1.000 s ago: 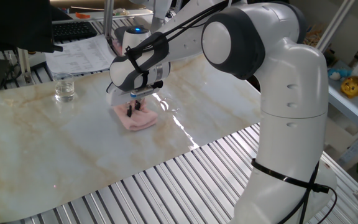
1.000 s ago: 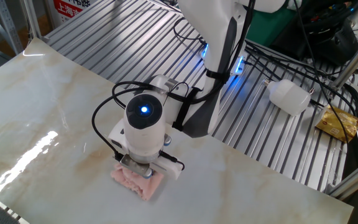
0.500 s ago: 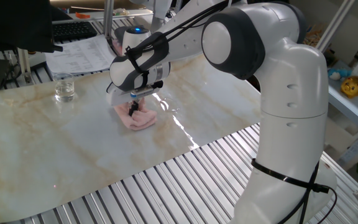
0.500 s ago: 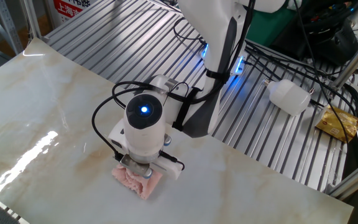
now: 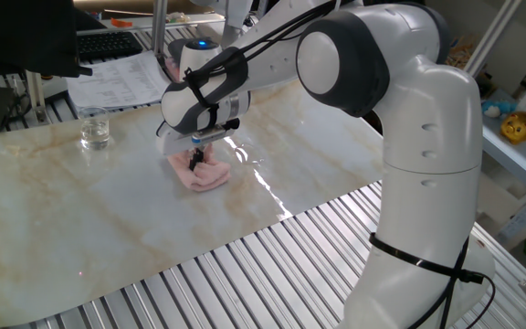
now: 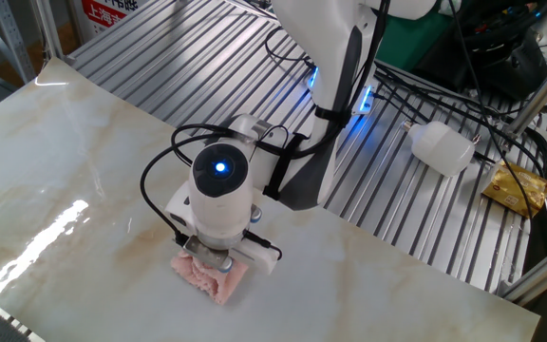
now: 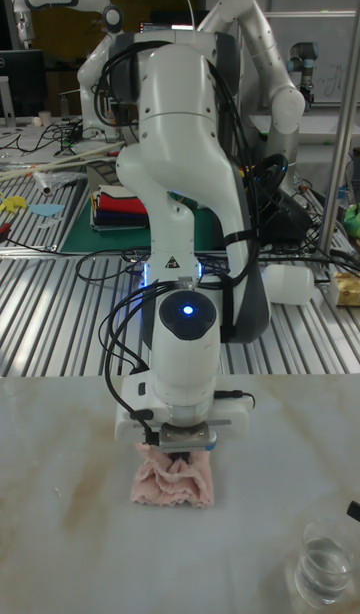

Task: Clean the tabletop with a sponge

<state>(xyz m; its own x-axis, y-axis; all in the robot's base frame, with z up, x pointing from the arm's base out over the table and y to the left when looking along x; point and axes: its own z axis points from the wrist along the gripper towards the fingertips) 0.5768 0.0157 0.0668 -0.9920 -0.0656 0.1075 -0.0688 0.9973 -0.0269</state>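
Your gripper [image 5: 196, 160] is down on the sponge [image 5: 202, 173] right now, fingers closing on the pink fabric, and you can see the pad bunched up into a ridge between them in the one fixed view. The sponge lies flat on the tabletop [image 5: 80, 219], roughly mid-sheet, with its wrinkled edges spreading out around the fingertips.

From the other fixed view, you're looking down on the arm's wrist with its blue light lit, and the sponge [image 6: 212, 276] peeks out beneath the gripper [image 6: 210, 263] toward the near edge of the tabletop [image 6: 65, 171]. A bright glare streak sits on the marble to the left of it.

In the tall fixed view the gripper [image 7: 180, 459] points straight down, closing on the top of the sponge [image 7: 173, 484], which fans out below it on the tabletop [image 7: 60, 534].

A glass [image 5: 95, 128] with some clear liquid stands on the sheet, well apart from the sponge; you catch it again low in the tall fixed view [image 7: 325, 564].

Ribbed metal slats [image 5: 245, 283] run beside the marble sheet, and a white light bulb [image 6: 441, 147] lies on the slats beside the arm's base
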